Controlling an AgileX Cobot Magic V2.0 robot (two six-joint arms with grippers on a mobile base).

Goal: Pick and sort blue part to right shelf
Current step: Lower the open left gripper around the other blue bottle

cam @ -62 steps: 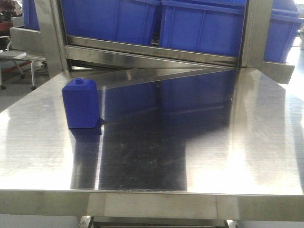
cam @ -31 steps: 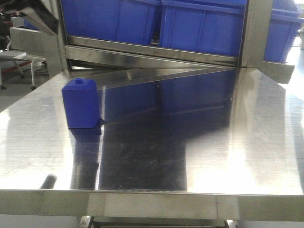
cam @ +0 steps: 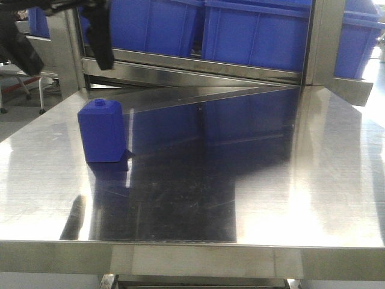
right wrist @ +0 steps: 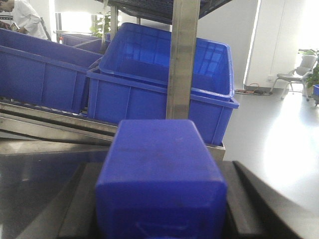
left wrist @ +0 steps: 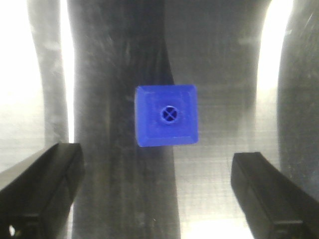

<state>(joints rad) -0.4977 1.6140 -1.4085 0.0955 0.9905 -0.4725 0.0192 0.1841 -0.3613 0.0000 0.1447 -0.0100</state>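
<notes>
While left end effector [left wrist: 157, 160] hovers spread — block [left wrist: 166, 115] below.

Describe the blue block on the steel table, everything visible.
The blue block looks like solid blue plastic, bottle-shaped: flat sides, a square top with sloped shoulders, and a short round cap whose opening shows a cross inside. It stands upright on the left side of the steel table, resting only on it. Nothing else touches it; the left gripper hangs above, open, fingers apart from it.
</notes>
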